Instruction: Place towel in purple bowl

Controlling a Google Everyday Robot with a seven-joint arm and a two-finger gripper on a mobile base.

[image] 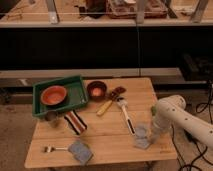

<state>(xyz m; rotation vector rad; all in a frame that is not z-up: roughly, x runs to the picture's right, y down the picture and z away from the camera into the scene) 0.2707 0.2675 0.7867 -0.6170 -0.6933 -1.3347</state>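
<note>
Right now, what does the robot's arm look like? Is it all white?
Mostly, the robot's arm is smooth and white, made of fat rounded tubes with a ball-like elbow. It narrows toward the claw, which is down by the crumpled grey-blue cloth towel near the right front edge of the light wooden table. I see small dark dots but no loose cables on it.
</note>
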